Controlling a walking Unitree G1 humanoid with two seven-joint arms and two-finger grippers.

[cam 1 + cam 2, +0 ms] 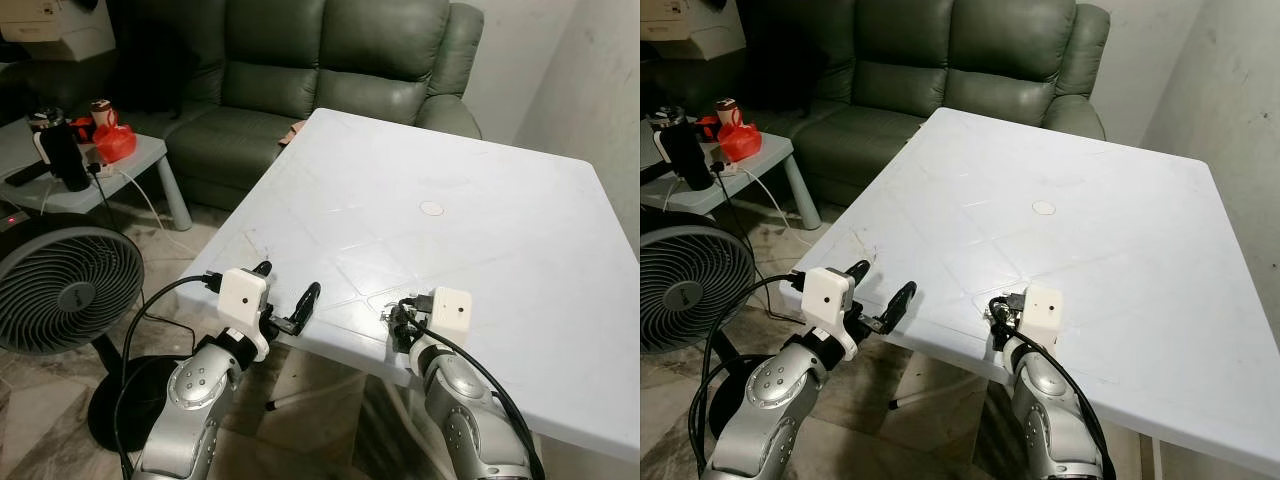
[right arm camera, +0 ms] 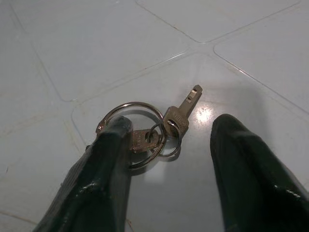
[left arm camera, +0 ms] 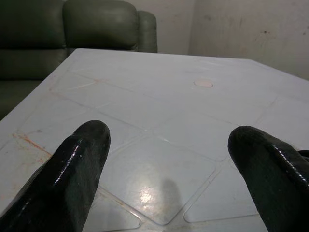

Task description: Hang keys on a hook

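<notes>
**Grippers at near table edge, keys on tabletop**

Surroundings. A floor fan [image 1: 62,285] stands at the left, beside the near-left corner of the white table [image 1: 520,240]. Farther left, a low side table [image 1: 140,155] carries a red bag [image 1: 114,141] and a dark bottle [image 1: 62,152]; a white cable hangs from it to the floor. A dark green sofa [image 1: 330,70] stands just beyond the white table's far edge. A plain wall runs along the right. Black cables loop from both wrists down beside the arms.

Surface. The tabletop is white plastic with moulded diamond panel lines, faint rust-coloured stains and a small round cap [image 1: 432,208] near its centre. The floor is marbled tile.

Left gripper [image 1: 288,298]. Positioned at the near-left edge of the table, fingers spread wide apart, nothing between them. The left wrist view shows the bare tabletop between both fingertips.

Right gripper [image 2: 169,145]. Positioned over the near edge of the table, right of the left gripper. Fingers are parted and grasp nothing.

Keys [image 2: 159,130]. The keys lie flat on the tabletop on linked metal rings. The large ring lies partly behind one finger [image 2: 104,179]; whether they touch cannot be told. The other finger stands clear of the keys.
</notes>
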